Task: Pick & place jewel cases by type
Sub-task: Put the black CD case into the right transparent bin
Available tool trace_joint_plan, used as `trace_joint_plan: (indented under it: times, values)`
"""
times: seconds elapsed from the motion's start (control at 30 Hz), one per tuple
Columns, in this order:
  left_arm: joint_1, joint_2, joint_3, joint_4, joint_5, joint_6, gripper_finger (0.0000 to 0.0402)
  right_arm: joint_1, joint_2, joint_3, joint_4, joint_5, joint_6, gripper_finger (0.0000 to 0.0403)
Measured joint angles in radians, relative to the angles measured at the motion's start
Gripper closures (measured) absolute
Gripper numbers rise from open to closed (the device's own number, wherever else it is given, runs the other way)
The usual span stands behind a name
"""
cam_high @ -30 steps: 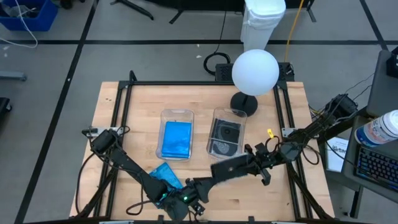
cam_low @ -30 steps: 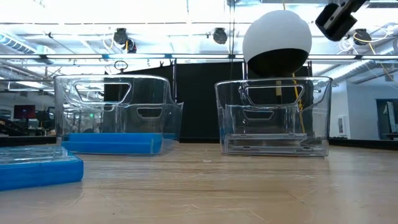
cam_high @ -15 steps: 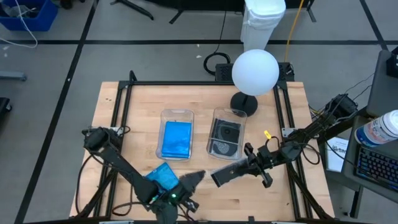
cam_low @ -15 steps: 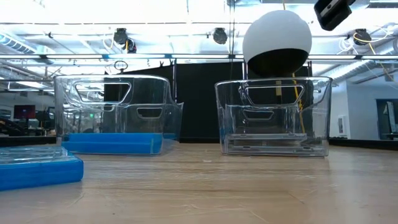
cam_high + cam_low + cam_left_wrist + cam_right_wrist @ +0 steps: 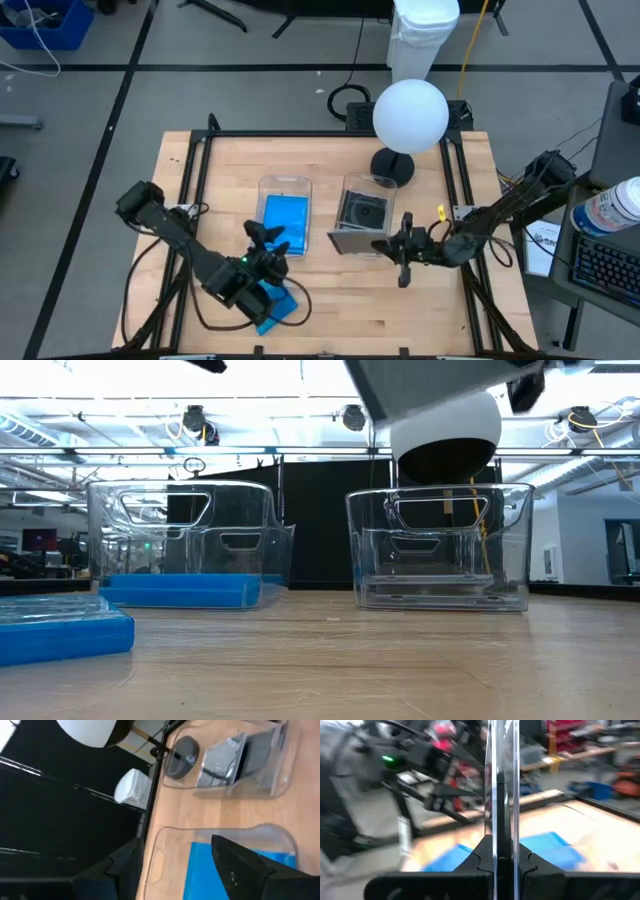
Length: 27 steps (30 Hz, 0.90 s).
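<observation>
Clear jewel case (image 5: 352,243) clamped in right gripper (image 5: 385,246), held just ahead of it, at near end of right clear bin (image 5: 365,187); disc case (image 5: 364,213) lies in that bin. Left gripper (image 5: 262,236) spread wide, empty, above near end of left clear bin (image 5: 284,184) holding blue jewel case (image 5: 285,222); another blue jewel case (image 5: 278,305) on worktop (image 5: 470,190) behind it.

Low view: clear case (image 5: 430,382) raised above right bin (image 5: 440,545); blue case (image 5: 62,631) flat on worktop.

Left wrist: fingers (image 5: 245,865) apart over blue case (image 5: 237,870).

Right wrist: clear case (image 5: 500,785) edge-on between fingers.

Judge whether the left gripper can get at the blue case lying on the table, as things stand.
Probably yes. The left gripper is open and empty, hovering near the blue case, whose near part lies uncovered; the right gripper is busy at the other bin.
</observation>
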Motion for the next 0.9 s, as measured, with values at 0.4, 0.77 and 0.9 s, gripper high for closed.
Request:
trace_joint_plan:
  times: [0.4,0.77,0.9]
  values:
    - [-0.015,-0.007,-0.220,0.045,-0.054,0.085,0.0224,-0.154,-0.007,0.595,-1.210,0.059,0.118,0.0397]
    - [-0.051,-0.054,-0.253,0.055,-0.001,0.014,0.0249,-0.394,-0.074,0.322,-0.799,-0.109,0.071,0.0398]
    - [-0.084,-0.056,-0.253,0.054,-0.001,-0.023,0.0249,-0.519,-0.145,0.175,-0.698,-0.256,0.274,0.0398]
